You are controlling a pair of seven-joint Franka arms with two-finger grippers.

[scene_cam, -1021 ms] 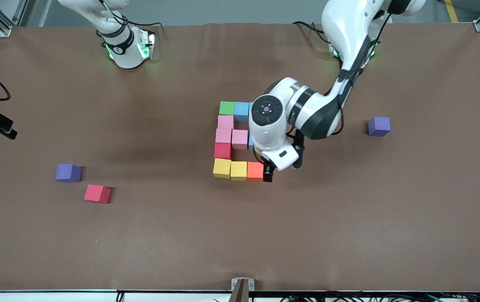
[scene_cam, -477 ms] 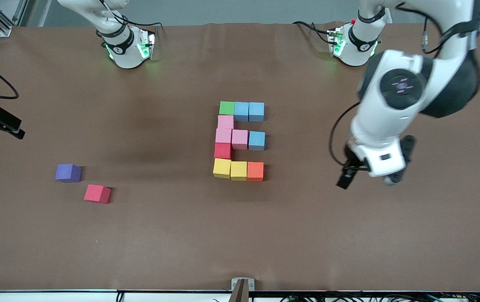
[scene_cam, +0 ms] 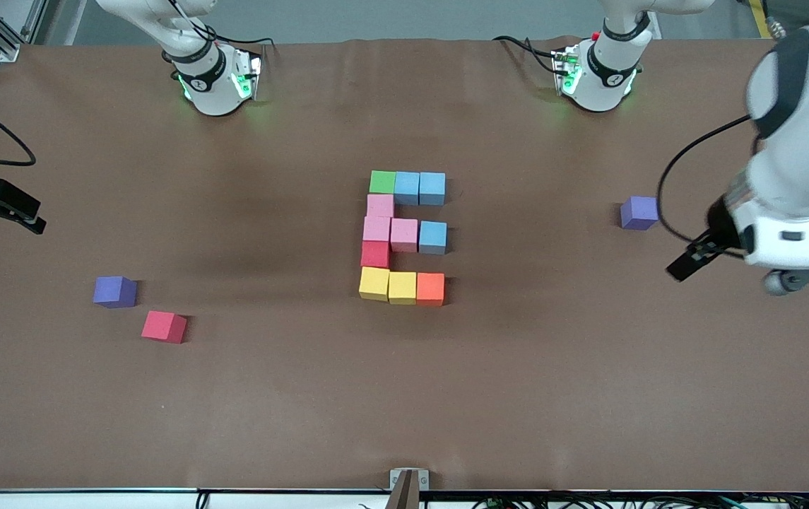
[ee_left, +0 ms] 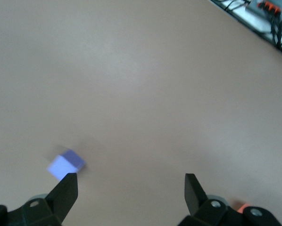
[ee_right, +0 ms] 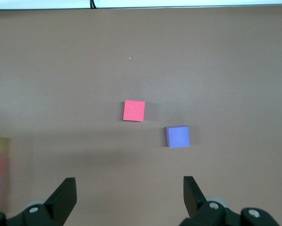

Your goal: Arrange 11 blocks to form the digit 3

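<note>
The digit 3 (scene_cam: 403, 237) sits at the middle of the bench (scene_cam: 404, 396), eleven touching cubes reading like an "E" in the front view; its top bar is the green block (scene_cam: 382, 182) and two light blue blocks (scene_cam: 419, 187), the row farthest from the front camera; the spine runs down through two pink blocks (scene_cam: 378, 217) and the red block (scene_cam: 375, 254); the middle bar adds a third pink block (scene_cam: 404, 235) and a light blue block (scene_cam: 432, 237); the bottom bar, nearest the front camera, is two yellow blocks (scene_cam: 388, 285) and the orange block (scene_cam: 430, 288); a purple cube (scene_cam: 639, 212) lies toward the left arm's end of the bench; another purple cube (scene_cam: 115, 291) and a loose red cube (scene_cam: 164, 326) lie close together toward the right arm's end; the left claw (ee_left: 130, 187) hangs in the air over the bench's edge at the left arm's end, fingers apart and empty; the right claw (ee_right: 129, 189) waits over the bench's edge at the right arm's end, fingers apart, holding nothing.
</note>
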